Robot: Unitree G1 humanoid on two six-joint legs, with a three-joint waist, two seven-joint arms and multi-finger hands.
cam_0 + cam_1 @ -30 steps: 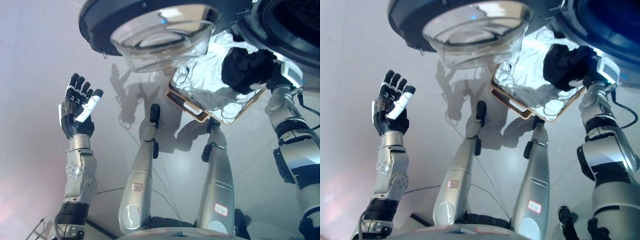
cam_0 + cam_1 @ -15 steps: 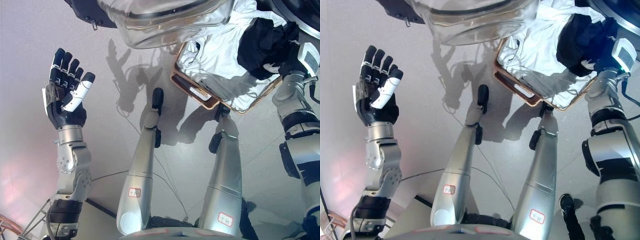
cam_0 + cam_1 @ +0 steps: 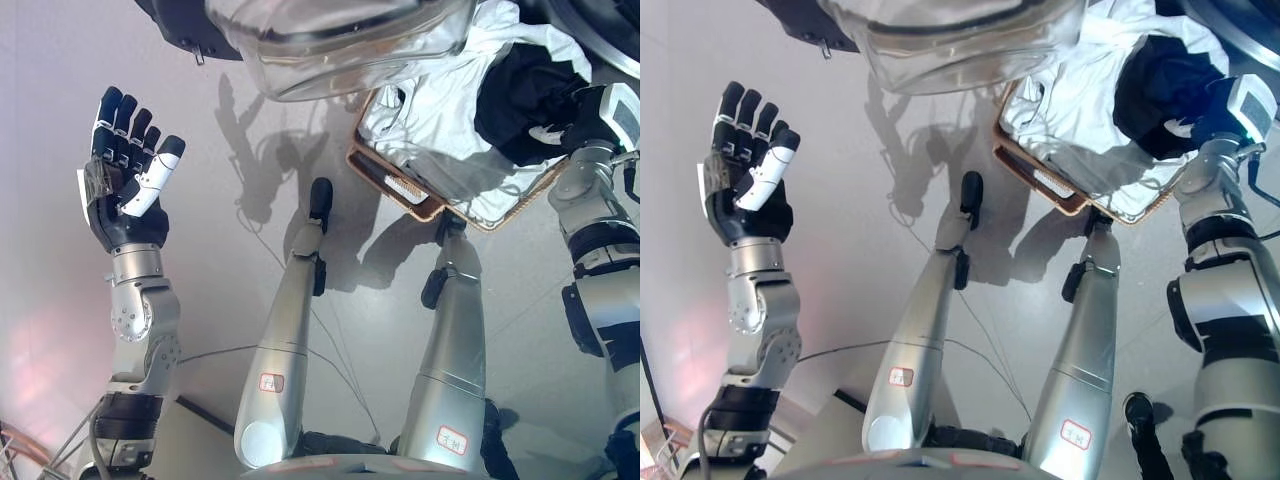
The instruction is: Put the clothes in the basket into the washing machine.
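Note:
A wicker basket [image 3: 398,188] with a white liner stands on the floor at the upper right. White clothes [image 3: 440,105] lie in it. My right hand [image 3: 572,112] is at the basket's right side, shut on a black garment [image 3: 522,88] that bunches up over the white clothes. The washing machine's round glass door [image 3: 340,40] hangs open at the top of the view, with the machine's dark front [image 3: 610,25] at the top right corner. My left hand [image 3: 125,175] is raised at the left, open and empty, far from the basket.
The basket sits right below the open door and next to the machine's front. Pale floor [image 3: 60,90] spreads to the left of the door and basket.
The camera has tipped downward, so the door and basket sit higher in view. My right hand has just closed on the black garment at the basket. My left hand stays raised and open.

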